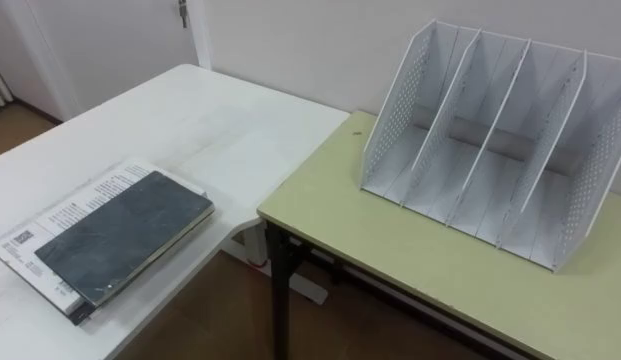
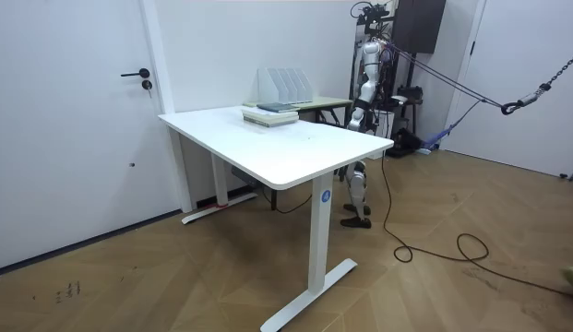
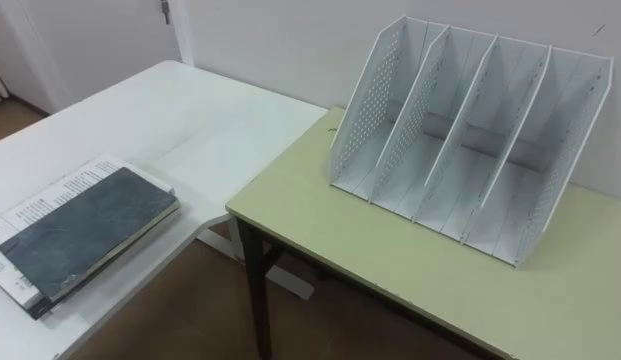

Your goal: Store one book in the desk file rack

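the dark book [image 1: 125,235] is lying flat on a larger white book [image 1: 52,222] on the white bench [image 1: 190,120], well apart from the file rack [image 1: 490,140], which is standing upright on the green bench [image 1: 390,260]. the robot is standing by the green bench; its left hand [image 2: 356,117] is hanging low, and i cannot tell whether it is released or clenched.

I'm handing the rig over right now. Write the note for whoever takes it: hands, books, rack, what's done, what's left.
Left hand low at the robot's side, too small to read; right hand, can't say.
Dark book lies on a white book on the white table.
Rack stands on the green desk, all slots empty.
Done: nothing. Left: pick one book, slot it in the rack.
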Robot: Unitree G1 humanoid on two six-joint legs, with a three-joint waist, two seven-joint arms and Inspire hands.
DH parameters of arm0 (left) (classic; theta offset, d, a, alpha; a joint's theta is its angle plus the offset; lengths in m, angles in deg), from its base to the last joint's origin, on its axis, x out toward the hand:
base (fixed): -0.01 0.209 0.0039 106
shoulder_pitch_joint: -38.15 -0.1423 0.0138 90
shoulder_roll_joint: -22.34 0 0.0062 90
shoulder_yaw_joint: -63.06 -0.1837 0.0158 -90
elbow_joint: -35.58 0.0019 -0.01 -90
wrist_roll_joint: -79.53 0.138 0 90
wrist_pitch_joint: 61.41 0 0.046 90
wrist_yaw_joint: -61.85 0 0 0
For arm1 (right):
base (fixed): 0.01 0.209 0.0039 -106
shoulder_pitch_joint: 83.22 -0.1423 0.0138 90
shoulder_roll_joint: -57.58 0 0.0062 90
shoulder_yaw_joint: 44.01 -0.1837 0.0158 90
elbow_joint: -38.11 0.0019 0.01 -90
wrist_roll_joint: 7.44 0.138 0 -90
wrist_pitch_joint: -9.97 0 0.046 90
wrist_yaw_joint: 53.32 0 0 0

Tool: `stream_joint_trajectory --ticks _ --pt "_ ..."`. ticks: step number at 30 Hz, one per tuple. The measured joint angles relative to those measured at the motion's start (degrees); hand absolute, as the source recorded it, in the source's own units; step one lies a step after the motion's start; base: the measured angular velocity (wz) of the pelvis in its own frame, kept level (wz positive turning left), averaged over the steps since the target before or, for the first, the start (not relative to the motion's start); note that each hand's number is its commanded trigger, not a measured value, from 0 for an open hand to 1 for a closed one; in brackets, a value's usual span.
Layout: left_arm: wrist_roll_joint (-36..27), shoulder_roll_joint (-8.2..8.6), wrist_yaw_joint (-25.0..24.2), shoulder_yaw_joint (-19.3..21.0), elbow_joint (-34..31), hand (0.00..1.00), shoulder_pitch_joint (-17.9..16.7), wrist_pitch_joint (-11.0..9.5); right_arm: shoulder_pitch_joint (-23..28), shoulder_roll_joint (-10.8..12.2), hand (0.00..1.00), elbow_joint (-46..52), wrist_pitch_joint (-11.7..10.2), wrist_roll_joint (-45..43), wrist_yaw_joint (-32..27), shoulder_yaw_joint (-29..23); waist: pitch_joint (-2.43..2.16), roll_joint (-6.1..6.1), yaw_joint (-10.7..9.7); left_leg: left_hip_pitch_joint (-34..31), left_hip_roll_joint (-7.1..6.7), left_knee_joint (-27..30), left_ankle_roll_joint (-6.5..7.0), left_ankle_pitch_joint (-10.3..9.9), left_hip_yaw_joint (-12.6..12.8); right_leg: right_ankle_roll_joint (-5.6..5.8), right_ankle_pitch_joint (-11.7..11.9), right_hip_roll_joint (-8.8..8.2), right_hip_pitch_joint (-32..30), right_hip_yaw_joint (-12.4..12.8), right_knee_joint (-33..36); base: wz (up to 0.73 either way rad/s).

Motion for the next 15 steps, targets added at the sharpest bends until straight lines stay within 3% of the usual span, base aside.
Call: stream_joint_trajectory --ticks 15 --pt "0.0 -0.02 0.0 0.0 0.0 0.0 0.0 0.0 0.0 0.0 0.0 0.0 0.0 0.0 0.0 0.0 0.02 0.03 0.0 0.0 0.01 0.0 0.0 0.0 0.0 0.0 0.0 0.0 0.0 0.0 0.0 0.0"
